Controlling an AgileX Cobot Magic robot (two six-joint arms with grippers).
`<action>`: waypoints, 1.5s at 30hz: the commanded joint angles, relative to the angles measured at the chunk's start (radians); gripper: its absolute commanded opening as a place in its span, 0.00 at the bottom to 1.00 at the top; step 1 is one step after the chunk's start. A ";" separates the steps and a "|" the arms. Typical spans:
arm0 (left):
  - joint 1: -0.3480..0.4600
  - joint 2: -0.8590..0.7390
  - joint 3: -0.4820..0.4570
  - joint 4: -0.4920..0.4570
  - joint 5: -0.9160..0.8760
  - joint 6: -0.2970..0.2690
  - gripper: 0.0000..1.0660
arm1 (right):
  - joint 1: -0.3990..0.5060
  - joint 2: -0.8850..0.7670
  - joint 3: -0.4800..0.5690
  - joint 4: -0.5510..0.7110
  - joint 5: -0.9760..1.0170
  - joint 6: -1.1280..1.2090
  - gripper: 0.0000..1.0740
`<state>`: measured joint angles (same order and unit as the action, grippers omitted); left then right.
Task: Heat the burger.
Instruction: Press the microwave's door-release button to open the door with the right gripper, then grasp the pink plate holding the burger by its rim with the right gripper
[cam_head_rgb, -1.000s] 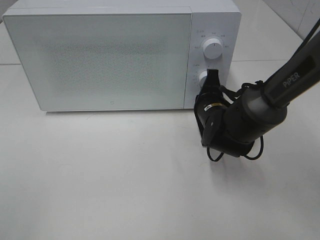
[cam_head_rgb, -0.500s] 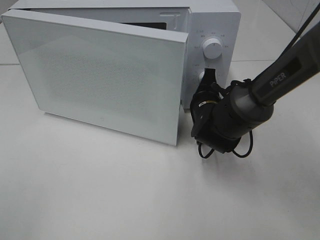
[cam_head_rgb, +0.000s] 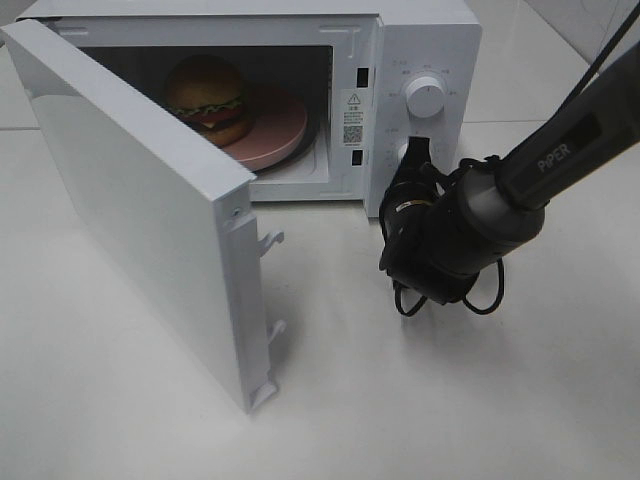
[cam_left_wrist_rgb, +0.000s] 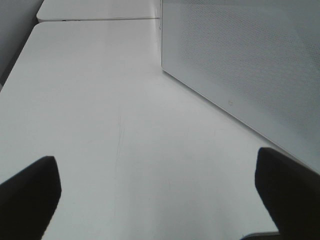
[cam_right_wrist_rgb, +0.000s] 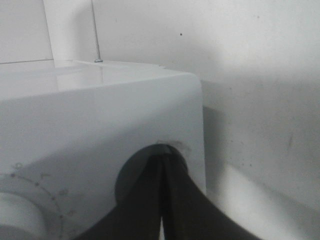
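Observation:
The burger (cam_head_rgb: 208, 98) sits on a pink plate (cam_head_rgb: 280, 125) inside the white microwave (cam_head_rgb: 430, 40), near the middle of the cavity. The microwave door (cam_head_rgb: 130, 210) stands swung wide open to the left. My right gripper (cam_head_rgb: 418, 152) is shut, and its tip presses against the lower control on the microwave's panel, below the upper dial (cam_head_rgb: 426, 97). The right wrist view shows the closed fingers (cam_right_wrist_rgb: 162, 200) meeting at a dark recess in the white panel. My left gripper (cam_left_wrist_rgb: 155, 170) is open over bare table, with the door's outer face (cam_left_wrist_rgb: 250, 60) beside it.
The open door juts out over the table's left half, and its latch hooks (cam_head_rgb: 270, 240) face right. The right arm (cam_head_rgb: 560, 150) and its loose cable (cam_head_rgb: 440, 300) hang in front of the control panel. White tabletop (cam_head_rgb: 450, 400) lies in front.
The microwave door has swung from closed to wide open, uncovering the burger and plate. The right gripper stays at the lower control, its wrist shifted slightly left.

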<state>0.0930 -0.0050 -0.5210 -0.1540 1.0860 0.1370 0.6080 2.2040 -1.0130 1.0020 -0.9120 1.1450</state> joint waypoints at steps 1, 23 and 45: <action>0.003 -0.005 0.003 -0.003 -0.013 -0.007 0.92 | -0.031 -0.061 -0.015 -0.169 -0.110 -0.016 0.00; 0.003 -0.005 0.003 -0.003 -0.013 -0.007 0.92 | -0.019 -0.301 0.254 -0.268 0.256 -0.226 0.00; 0.003 -0.005 0.003 -0.003 -0.013 -0.007 0.92 | -0.023 -0.591 0.314 -0.752 0.866 -0.545 0.03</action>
<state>0.0930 -0.0050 -0.5210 -0.1540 1.0860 0.1370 0.5890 1.6400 -0.7030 0.2770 -0.1110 0.6780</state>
